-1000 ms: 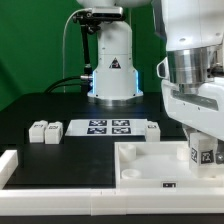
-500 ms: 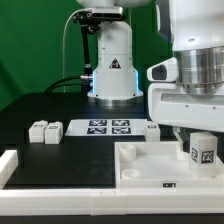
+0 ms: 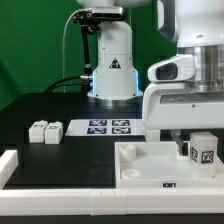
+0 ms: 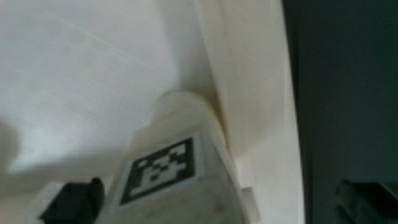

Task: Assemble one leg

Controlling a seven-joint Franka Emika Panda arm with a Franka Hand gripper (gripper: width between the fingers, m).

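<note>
Exterior view low, facing arm base across table (image 3: 40,108), wrist view close, both showing leg (image 3: 204,149).

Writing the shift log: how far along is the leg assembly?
Done: one leg has been brought to the panel. Now: the gripper has opened and let go of that leg at the panel's corner, on the exterior view's right; whether it is seated cannot be told. Left: three legs lie loose on the table.

I see the marker board (image 3: 109,127) lying flat near the middle of the black table (image 3: 40,105). A large white panel (image 3: 150,165) sits at the front edge, and a white rail (image 3: 8,165) at the front-left corner.
</note>
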